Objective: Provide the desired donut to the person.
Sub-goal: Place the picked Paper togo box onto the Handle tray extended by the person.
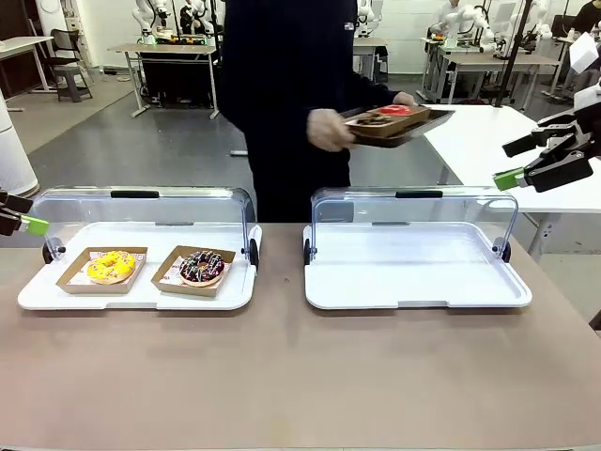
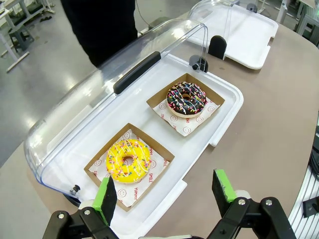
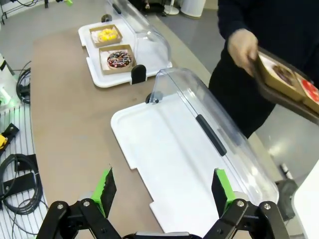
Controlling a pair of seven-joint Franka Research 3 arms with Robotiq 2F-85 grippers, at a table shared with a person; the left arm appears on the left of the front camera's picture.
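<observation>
Both tools wide open, empty: left tool (image 2: 164, 196) over tray edge (image 2: 227, 122), right tool (image 3: 164, 191) likewise.

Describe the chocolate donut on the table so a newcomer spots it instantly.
Find the left tray, the one with its clear lid flipped up. Two donuts sit on it in cardboard boxes. The chocolate donut is the right one, dark with sprinkles; its neighbour, the yellow donut, is bright yellow.

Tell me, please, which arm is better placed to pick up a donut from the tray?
Left: its open left gripper hangs beside the tray holding the yellow donut and chocolate donut; the right gripper is over the empty tray.
</observation>
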